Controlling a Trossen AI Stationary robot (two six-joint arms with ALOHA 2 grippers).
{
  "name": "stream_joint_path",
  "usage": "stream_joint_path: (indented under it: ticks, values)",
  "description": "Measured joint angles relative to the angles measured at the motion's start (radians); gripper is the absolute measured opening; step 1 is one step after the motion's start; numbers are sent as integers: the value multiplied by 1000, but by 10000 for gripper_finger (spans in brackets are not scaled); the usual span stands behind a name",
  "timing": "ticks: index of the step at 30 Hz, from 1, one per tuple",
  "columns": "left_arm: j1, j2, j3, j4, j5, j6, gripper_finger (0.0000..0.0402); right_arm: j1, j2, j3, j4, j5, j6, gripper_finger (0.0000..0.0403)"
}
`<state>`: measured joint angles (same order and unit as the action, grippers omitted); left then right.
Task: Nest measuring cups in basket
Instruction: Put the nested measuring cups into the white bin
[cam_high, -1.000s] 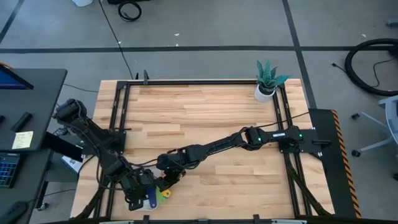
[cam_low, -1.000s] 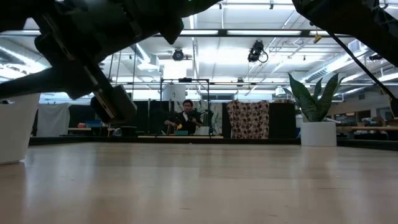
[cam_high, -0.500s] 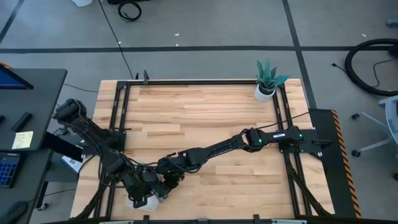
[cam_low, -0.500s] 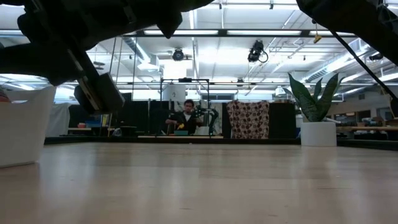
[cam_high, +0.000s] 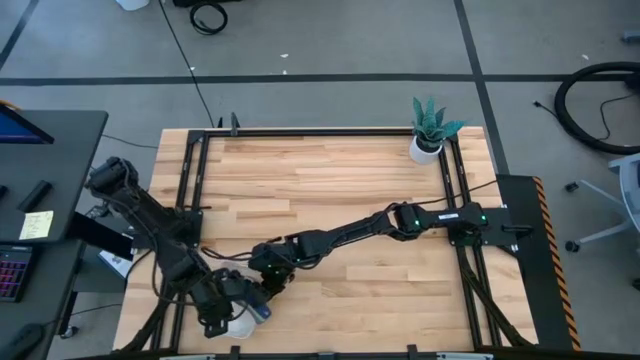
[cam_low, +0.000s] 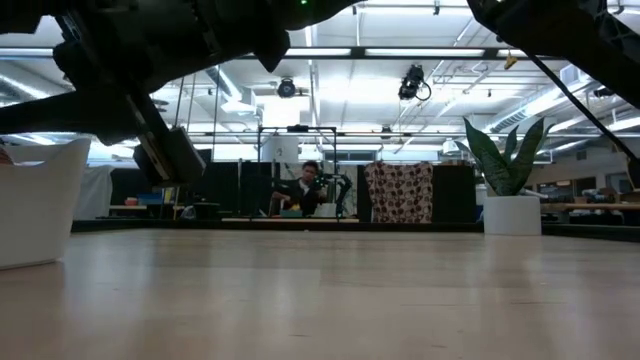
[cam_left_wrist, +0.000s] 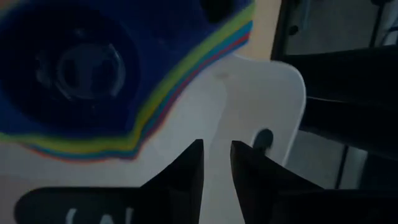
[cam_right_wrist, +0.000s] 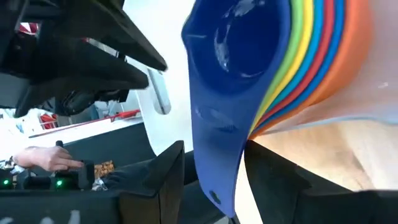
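Note:
The measuring cups (cam_left_wrist: 81, 68) sit nested in one stack, dark blue on top, with coloured rims showing beneath (cam_right_wrist: 298, 56). The stack hangs tilted over the white basket (cam_high: 240, 327) at the table's near left corner. In the low view the basket's wall (cam_low: 40, 205) stands on the table. My right gripper (cam_high: 262, 290) reaches in from the right and is shut on the stack's handles. My left gripper (cam_high: 232, 318) comes down from the left, part open over the basket. My left gripper (cam_left_wrist: 216, 165) has nothing between its two fingers, slanting down from above. The basket's bottom rests on the table. My right gripper (cam_right_wrist: 214, 180) pinches the dark blue handle (cam_right_wrist: 217, 155) of the stack between its two fingers, across the handle's width. It comes slanting down from the table's right. The bowls stick out beyond the fingers, tilted, over the basket.
A white potted plant (cam_high: 430, 128) stands at the far right corner. Bare wooden tabletop (cam_high: 330, 190) stretches between it and the arms. Black frame rails (cam_high: 190, 180) run along the table's edges. A person (cam_low: 305, 190) sits in the room beyond.
The basket has slid a little along the table toward the right and has then stayed put. My right gripper keeps its hold on the stack, whose blue handle now shows beside the basket in the high view.

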<state>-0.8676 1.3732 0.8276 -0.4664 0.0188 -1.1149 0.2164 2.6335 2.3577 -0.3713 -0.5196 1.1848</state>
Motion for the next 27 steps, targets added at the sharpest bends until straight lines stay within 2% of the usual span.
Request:
stream_joint_path:
  ticks: [6, 13, 22, 27]
  values:
    - [-44, -21, 0, -24, 1, -43, 84, -6, -1, 0, 26, -79, 9, 172]
    - [-70, -21, 0, -50, 1, -78, 84, -20, -2, 0, -9, -102, 4, 172]
    - [-79, -21, 0, -53, 0, -78, 84, -42, -3, -1, -287, -87, -121, 172]
    - [-79, -21, 0, -54, -17, -78, 84, -43, -3, -2, -313, -80, -159, 172]
